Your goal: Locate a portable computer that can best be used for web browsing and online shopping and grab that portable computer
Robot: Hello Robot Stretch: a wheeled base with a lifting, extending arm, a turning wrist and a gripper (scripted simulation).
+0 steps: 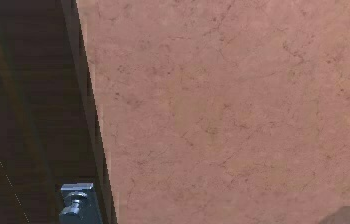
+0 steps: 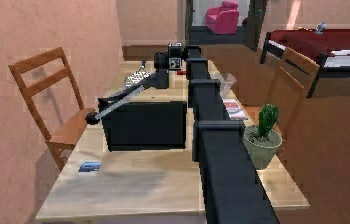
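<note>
A light wooden table (image 2: pixel 133 185) carries the laptop (image 2: pixel 143 125), which stands open near the table's middle: a dark panel faces the camera. The dark arm (image 2: pixel 218 150) reaches out over the table just beside the laptop, along its side toward the arm side view's right. The gripper (image 2: pixel 163 62) reaches back from the wrist beyond the laptop, with a dark fingertip at the left side of the dark panel. Since the laptop lies on the table right at it, it cannot be told whether it holds anything, nor how the jaws stand. On the table's corner, on the arm's other side, stands a potted cactus (image 2: pixel 266 125), and a small blue-and-white card (image 2: pixel 90 167) lies near the table's near edge. A wooden chair (image 2: pixel 45 85) stands against the table's side by the pink wall, and a second chair (image 2: pixel 295 68) stands at the opposite side. Beyond the table are a bed (image 2: pixel 323 42) with a dark red cover and a pink armchair (image 2: pixel 221 15) — both well apart from it. In the forward view a pinkish wall (image 1: pixel 223 100) meets a dark brown strip (image 1: pixel 33 100), with a small grey fitting (image 1: pixel 78 200) at the strip's foot.
</note>
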